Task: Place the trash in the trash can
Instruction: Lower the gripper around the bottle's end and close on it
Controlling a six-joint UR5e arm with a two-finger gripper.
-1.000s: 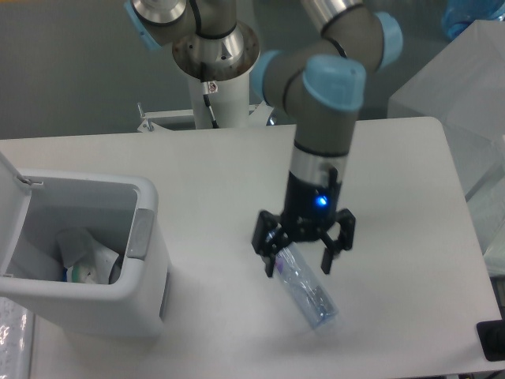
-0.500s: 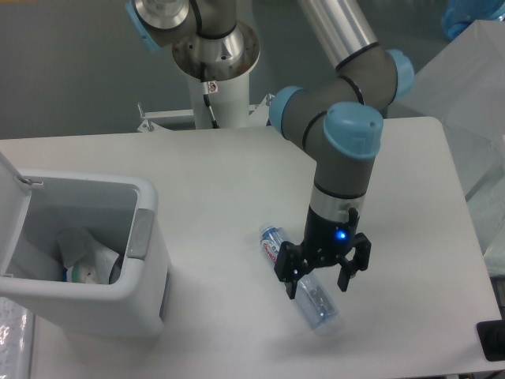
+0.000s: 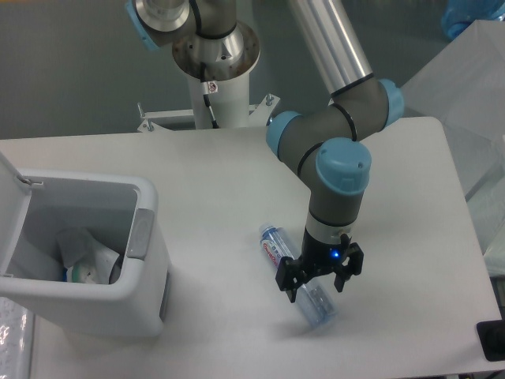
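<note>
The water bottle (image 3: 297,275), lying on the table (image 3: 221,174) with its long axis running diagonally, is being hovered over at mid-length by the open gripper (image 3: 316,280), nothing being held.

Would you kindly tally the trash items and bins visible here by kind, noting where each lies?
Plastic water bottle: 1, lying on the table under the tool
Crumpled wrapper: 1, inside the trash can
Trash can: 1, lid open
Total: 3
</note>
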